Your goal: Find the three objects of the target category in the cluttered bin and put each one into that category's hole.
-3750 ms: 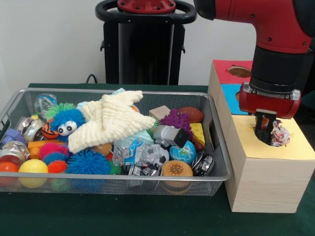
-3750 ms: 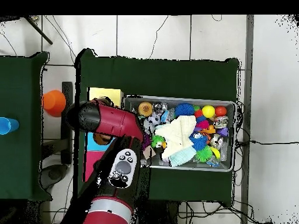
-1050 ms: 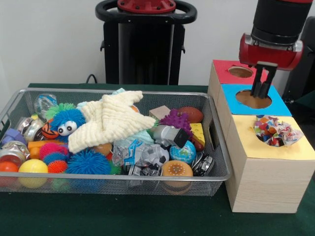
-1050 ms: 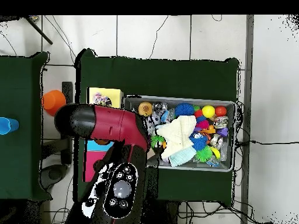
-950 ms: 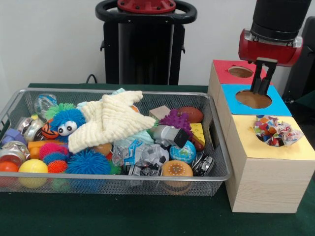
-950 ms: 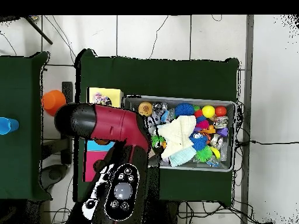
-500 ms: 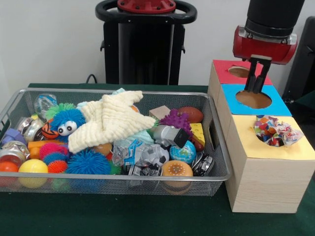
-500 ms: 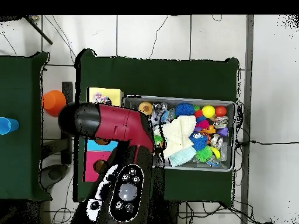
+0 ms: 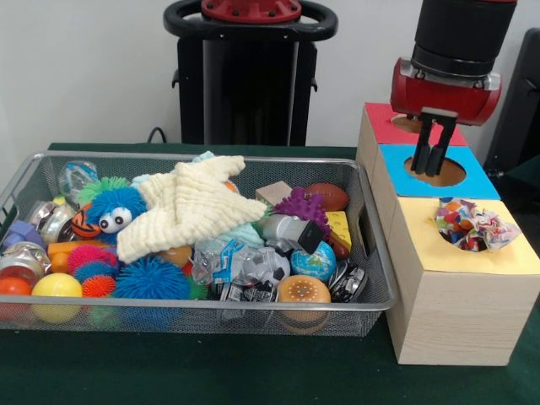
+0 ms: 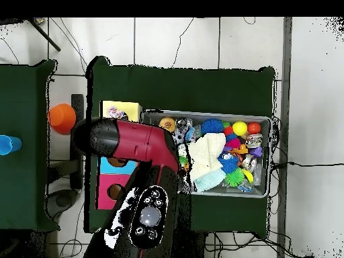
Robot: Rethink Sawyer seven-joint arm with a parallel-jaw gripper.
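End effector (image 9: 429, 167) poised above the blue panel's hole (image 9: 440, 172), fingers close together, nearly parallel, gripping nothing and touching nothing. Shifted toward 7 o'clock since half a second ago, nearer the wire bin (image 9: 375, 278). Crumpled multicolored wrapper (image 9: 472, 225) lodged in the yellow panel's hole, at about 5 o'clock from the end effector, well apart and unmoved since a second ago. Bin at 8 o'clock, piled with a cream knitted star (image 9: 187, 205), a blue googly-eyed puff (image 9: 116, 208), spiky balls, a small globe (image 9: 315, 261) and a mini soccer ball (image 9: 272, 265), unchanged on the green tabletop (image 9: 211, 371). Seen from overhead, red arm (image 10: 134, 141) covering the box and the bin's edge.
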